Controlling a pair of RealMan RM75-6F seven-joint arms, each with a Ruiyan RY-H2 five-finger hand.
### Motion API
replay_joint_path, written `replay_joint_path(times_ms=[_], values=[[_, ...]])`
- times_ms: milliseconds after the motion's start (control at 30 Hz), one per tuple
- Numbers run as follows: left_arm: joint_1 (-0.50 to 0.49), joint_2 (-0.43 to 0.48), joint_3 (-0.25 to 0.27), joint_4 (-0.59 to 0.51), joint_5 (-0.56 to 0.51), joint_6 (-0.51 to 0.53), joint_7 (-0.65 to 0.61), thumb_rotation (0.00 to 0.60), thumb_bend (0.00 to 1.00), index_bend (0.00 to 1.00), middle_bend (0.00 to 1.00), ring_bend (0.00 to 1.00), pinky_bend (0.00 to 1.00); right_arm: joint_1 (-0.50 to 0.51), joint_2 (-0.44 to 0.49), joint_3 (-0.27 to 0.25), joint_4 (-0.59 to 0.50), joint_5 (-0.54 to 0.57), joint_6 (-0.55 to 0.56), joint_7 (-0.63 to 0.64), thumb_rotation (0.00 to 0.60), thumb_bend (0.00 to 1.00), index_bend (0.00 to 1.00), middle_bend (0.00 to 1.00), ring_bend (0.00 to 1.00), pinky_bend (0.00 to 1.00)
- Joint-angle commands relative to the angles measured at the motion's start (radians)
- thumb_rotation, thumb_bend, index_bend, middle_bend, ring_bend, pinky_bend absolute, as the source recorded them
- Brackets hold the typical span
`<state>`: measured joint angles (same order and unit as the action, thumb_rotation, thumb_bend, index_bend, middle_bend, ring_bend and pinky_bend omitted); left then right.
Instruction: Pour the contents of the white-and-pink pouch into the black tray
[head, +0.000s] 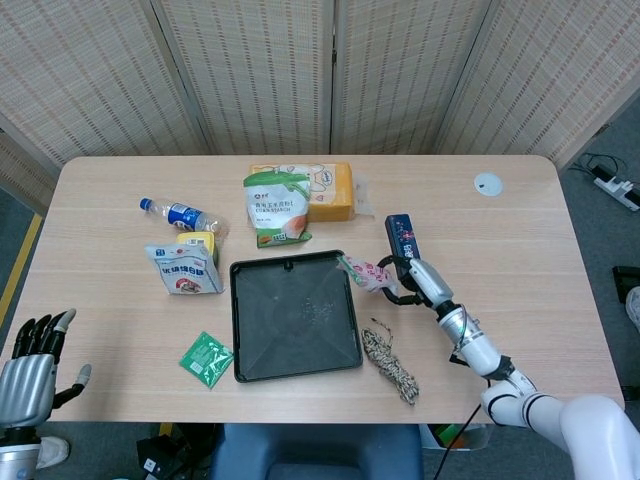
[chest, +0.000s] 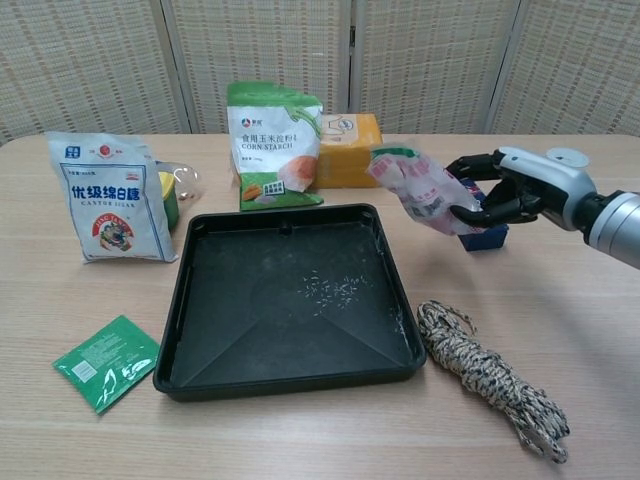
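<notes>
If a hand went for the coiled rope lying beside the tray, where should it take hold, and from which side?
Probably at the thick coiled end of the rope nearest the black tray, coming down from above. It lies flat on the table with bare wood around it, and the bundled loops there give the fingers more to close on than the tapering far end.

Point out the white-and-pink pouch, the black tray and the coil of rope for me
white-and-pink pouch (chest: 420, 190), chest view, middle of its printed face.
black tray (chest: 290, 385), chest view, near rim.
coil of rope (chest: 487, 379), chest view, middle of the bundle.

wooden table (head: 520, 250) holds black tray (chest: 200, 340), rope coil (chest: 490, 380), green sachet (chest: 105, 360); corn starch bag (chest: 272, 145), bottle (head: 180, 215) further back
</notes>
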<state>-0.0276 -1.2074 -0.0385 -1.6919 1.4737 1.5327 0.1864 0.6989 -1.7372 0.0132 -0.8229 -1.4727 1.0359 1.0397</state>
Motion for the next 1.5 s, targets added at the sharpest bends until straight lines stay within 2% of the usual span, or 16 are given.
replay_joint_path(times_ms=[33, 200, 367, 533, 733, 1033, 1233, 1500], values=[[0.0, 0.002, 0.0, -0.004, 0.001, 0.001, 0.004, 0.6, 0.4, 0.04, 0.13, 0.09, 0.0, -0.022, -0.051, -0.011, 0.095, -0.031, -0.018, 0.177, 0.6, 0.92, 0.77, 0.64, 1.0, 0.99], [0.0, 0.005, 0.0, -0.011, 0.003, 0.003, 0.009, 0.6, 0.4, 0.04, 0.13, 0.09, 0.0, -0.02, -0.074, -0.02, 0.142, -0.054, -0.036, 0.409, 0.6, 0.92, 0.77, 0.63, 1.0, 0.99], [0.0, 0.007, 0.001, -0.015, 0.002, 0.003, 0.012, 0.6, 0.4, 0.04, 0.13, 0.09, 0.0, -0.016, -0.106, -0.029, 0.216, -0.075, -0.04, 0.542, 0.6, 0.87, 0.77, 0.63, 1.0, 0.98], [-0.001, 0.008, 0.0, -0.017, 0.001, 0.002, 0.012, 0.6, 0.4, 0.04, 0.13, 0.09, 0.0, -0.011, -0.132, -0.043, 0.274, -0.091, -0.062, 0.575, 0.6, 0.79, 0.77, 0.62, 1.0, 0.97], [-0.003, 0.006, 0.0, -0.015, 0.001, 0.0, 0.012, 0.6, 0.4, 0.04, 0.13, 0.09, 0.0, -0.009, -0.154, -0.049, 0.315, -0.097, -0.086, 0.575, 0.6, 0.78, 0.76, 0.61, 1.0, 0.97], [-0.004, 0.006, 0.002, -0.017, 0.002, -0.001, 0.013, 0.6, 0.4, 0.04, 0.13, 0.09, 0.0, -0.005, -0.175, -0.071, 0.344, -0.122, -0.093, 0.563, 0.6, 0.73, 0.69, 0.53, 0.99, 0.94], [-0.005, 0.006, 0.002, -0.018, 0.004, -0.002, 0.014, 0.6, 0.4, 0.04, 0.13, 0.09, 0.0, -0.007, -0.179, -0.085, 0.351, -0.137, -0.089, 0.551, 0.6, 0.68, 0.58, 0.46, 0.97, 0.92], [-0.001, 0.008, 0.004, -0.017, 0.002, 0.002, 0.011, 0.6, 0.4, 0.04, 0.13, 0.09, 0.0, 0.005, -0.18, -0.096, 0.359, -0.153, -0.086, 0.51, 0.6, 0.68, 0.24, 0.29, 0.89, 0.88]])
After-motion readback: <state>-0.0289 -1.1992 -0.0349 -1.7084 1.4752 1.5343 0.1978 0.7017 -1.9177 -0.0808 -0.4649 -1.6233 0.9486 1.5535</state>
